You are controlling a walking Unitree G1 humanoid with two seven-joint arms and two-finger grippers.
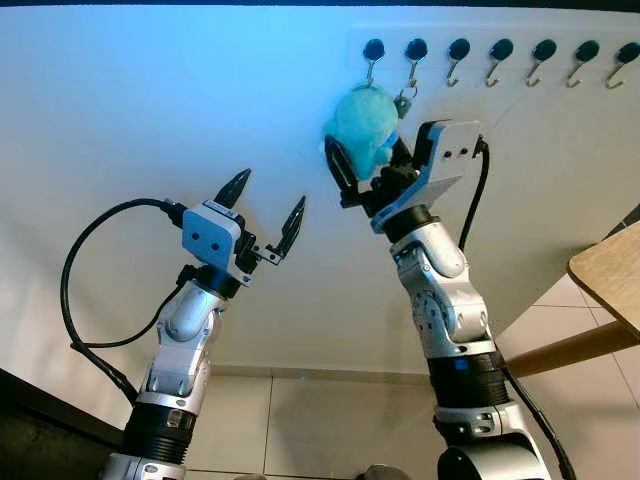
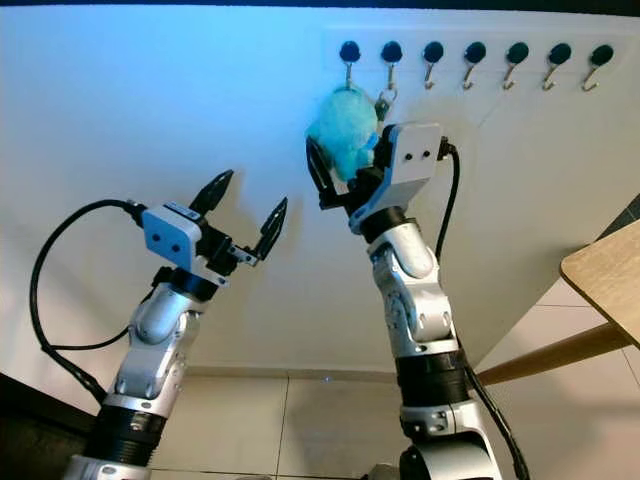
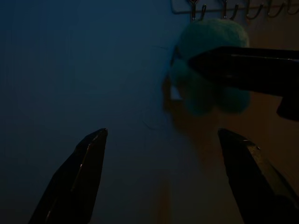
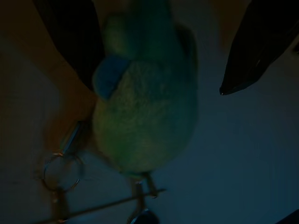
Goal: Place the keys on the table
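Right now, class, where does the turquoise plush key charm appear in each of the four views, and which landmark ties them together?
Left eye view: plush key charm, upper centre, under the hook rail, at the right gripper.
Right eye view: upper centre.
Left wrist view: upper right, under the hooks.
Right wrist view: centre, between the black fingers.
Shared landmark: the hook rail.

Dim view down my left gripper [image 3: 161,179]: my two black fingers [image 3: 77,179] spread wide at 7 and 5 o'clock, nothing between them but bare wall [image 3: 70,60]. At 1 o'clock a fuzzy teal plush keychain [image 3: 210,65] hangs under a hook rack [image 3: 233,7]. My right gripper's dark finger [image 3: 247,67] crosses over the plush from 3 o'clock.
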